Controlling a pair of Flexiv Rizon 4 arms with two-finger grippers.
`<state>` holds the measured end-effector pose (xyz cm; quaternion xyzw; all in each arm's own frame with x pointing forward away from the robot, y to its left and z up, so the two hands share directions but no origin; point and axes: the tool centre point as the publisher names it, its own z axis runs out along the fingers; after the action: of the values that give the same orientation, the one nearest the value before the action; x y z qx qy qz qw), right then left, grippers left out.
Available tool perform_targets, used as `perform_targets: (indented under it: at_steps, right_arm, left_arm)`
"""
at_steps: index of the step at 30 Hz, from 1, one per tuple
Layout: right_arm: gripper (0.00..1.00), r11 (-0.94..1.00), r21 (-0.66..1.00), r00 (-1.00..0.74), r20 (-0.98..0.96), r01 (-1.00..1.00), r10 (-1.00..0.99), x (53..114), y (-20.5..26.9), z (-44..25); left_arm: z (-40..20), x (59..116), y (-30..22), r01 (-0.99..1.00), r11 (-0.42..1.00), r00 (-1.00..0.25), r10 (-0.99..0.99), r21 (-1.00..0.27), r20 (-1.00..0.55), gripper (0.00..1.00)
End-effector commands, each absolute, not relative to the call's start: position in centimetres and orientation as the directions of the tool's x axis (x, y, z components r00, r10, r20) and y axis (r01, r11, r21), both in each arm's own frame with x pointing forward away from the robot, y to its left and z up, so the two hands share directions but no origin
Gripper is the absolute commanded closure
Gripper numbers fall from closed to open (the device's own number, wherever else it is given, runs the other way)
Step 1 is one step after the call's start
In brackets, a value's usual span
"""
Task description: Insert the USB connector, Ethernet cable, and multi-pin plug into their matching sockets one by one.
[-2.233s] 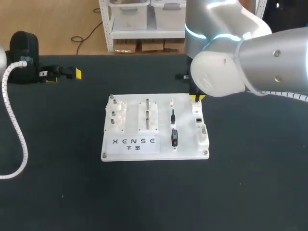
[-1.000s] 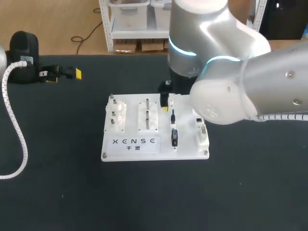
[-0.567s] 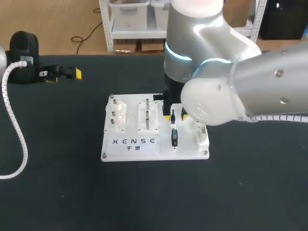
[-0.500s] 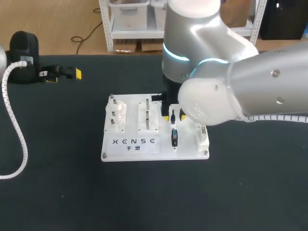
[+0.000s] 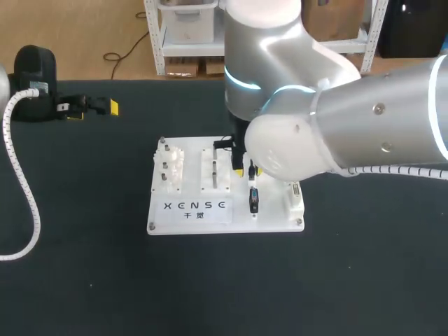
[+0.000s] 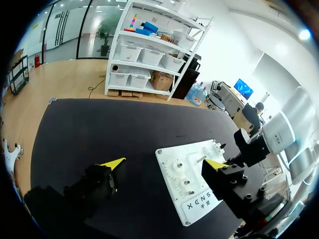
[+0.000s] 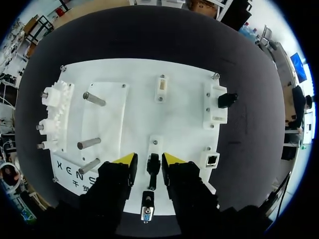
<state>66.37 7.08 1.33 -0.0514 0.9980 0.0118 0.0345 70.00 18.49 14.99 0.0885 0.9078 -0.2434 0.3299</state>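
1. The right end effector [image 7: 149, 160] hangs over the right-hand part of the flat white plastic board [image 7: 139, 114] on the black bench [image 5: 84, 266]. Its two yellow-tipped fingers stand apart: it is open and gripping nothing.
2. The small black oblong plug [image 7: 153, 163] lies on the board directly between those fingers; by its size I take it for the USB connector. One finger is to its left and one to its right, with a sliver of white board showing on each side, so neither touches it.
3. The plug's long axis runs near-to-far across the board, parallel to the inner faces of the fingers. Closing would therefore squeeze its narrow width, which looks the right way to take it.
4. Just nearer than the plug and in line with it sits a black block connector with a pale face [image 7: 146, 211]. It lies under the end effector's body, not between the tips.
5. The left end effector [image 6: 164, 163] is at the far left of the bench, well apart from the board, its fingers spread wide and empty — the right arm is plainly the nearer one.
6. In my judgement the coming move is a straight drop and a close on the plug; no sideways correction looks needed.
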Motion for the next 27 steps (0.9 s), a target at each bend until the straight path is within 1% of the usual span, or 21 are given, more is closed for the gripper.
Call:
perform_targets:
  at_steps: [1, 5, 6, 7, 8, 9, 10, 11, 27]
  right_arm:
    - [0.67, 0.996, 0.021, -0.993, -0.075, -0.092, -0.09, 66.2, 6.7, 1.4]
    - [0.68, 0.996, 0.023, -0.994, -0.074, -0.087, -0.085, 66.2, 6.6, 1.3]
    - [0.73, 0.996, 0.025, -0.994, -0.074, -0.087, -0.085, 66.1, 6.6, 1.3]
    - [0.74, 0.996, 0.025, -0.994, -0.074, -0.087, -0.085, 66.1, 6.6, 1.3]
    - [0.77, 0.996, 0.025, -0.994, -0.075, -0.088, -0.086, 66.1, 6.6, 1.3]
    - [0.83, 0.996, 0.026, -0.993, -0.075, -0.088, -0.086, 66.0, 6.6, 1.3]
    - [0.98, 0.996, 0.027, -0.993, -0.077, -0.09, -0.088, 66.0, 6.6, 1.3]
    - [1.0, 0.995, 0.028, -0.993, -0.078, -0.091, -0.089, 65.9, 6.6, 1.3]
    - [1.0, 0.991, 0.054, -0.975, -0.194, -0.122, -0.109, 65.7, 5.9, 3.7]
  left_arm:
    - [15.0, 70.0, 18.5, 0.321, 0.866, -0.767, 0.0, -0.384, -0.642, 0.0]
    - [15.0, 70.0, 18.5, 0.321, 0.866, -0.767, 0.0, -0.384, -0.642, 0.0]
    - [15.0, 70.0, 18.5, 0.321, 0.866, -0.767, 0.0, -0.384, -0.642, 0.0]
    - [15.0, 70.0, 18.5, 0.321, 0.866, -0.767, 0.0, -0.384, -0.642, 0.0]
    - [15.0, 70.0, 18.5, 0.321, 0.866, -0.767, 0.0, -0.384, -0.642, 0.0]
    - [15.0, 70.0, 18.5, 0.321, 0.866, -0.767, 0.0, -0.384, -0.642, 0.0]
    - [15.0, 70.0, 18.5, 0.321, 0.866, -0.767, 0.0, -0.384, -0.642, 0.0]
    - [15.0, 70.0, 18.5, 0.321, 0.866, -0.767, 0.0, -0.384, -0.642, 0.0]
    - [15.0, 70.0, 18.5, 0.321, 0.866, -0.767, 0.0, -0.384, -0.642, 0.0]
